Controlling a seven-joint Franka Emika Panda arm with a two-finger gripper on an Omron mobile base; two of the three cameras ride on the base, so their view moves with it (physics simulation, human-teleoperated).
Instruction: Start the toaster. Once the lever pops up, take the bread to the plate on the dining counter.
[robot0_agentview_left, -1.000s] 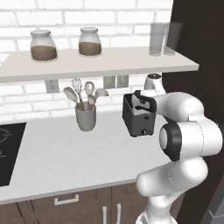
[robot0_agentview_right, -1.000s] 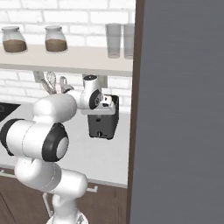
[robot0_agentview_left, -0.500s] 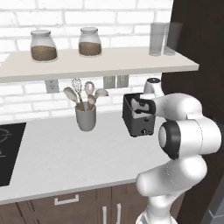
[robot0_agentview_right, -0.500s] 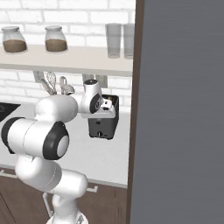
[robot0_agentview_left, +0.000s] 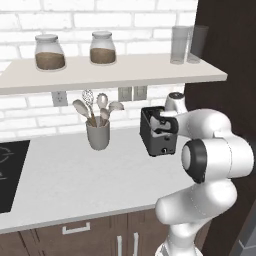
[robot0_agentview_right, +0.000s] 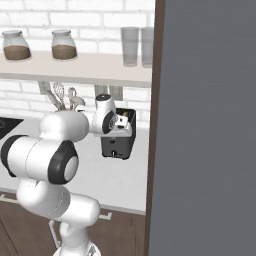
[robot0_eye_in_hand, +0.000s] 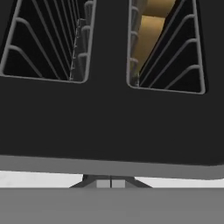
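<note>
The dark grey toaster (robot0_agentview_left: 150, 131) stands on the light counter under the shelf, a little left of the tall dark cabinet. In the hand view I look straight down on the toaster's top (robot0_eye_in_hand: 109, 122), and the tan bread (robot0_eye_in_hand: 148, 33) sits low in the right-hand slot while the other slot is empty. My gripper (robot0_eye_in_hand: 110, 183) is shut, fingertips together with nothing between them, just past the edge of the toaster's narrow front face. From the base views the hand (robot0_agentview_left: 164, 124) (robot0_agentview_right: 120, 124) hangs over that front end. The plate and the dining counter are out of view.
A grey utensil cup (robot0_agentview_left: 98, 134) stands left of the toaster. The shelf (robot0_agentview_left: 115, 70) above carries two jars and two glasses (robot0_agentview_left: 185, 44). A black cooktop (robot0_agentview_left: 7, 170) lies at far left. The tall dark cabinet side (robot0_agentview_right: 205, 125) walls off the right.
The hand has sunk a little at the toaster's front end. The gripper has stayed shut and the toaster has not moved.
</note>
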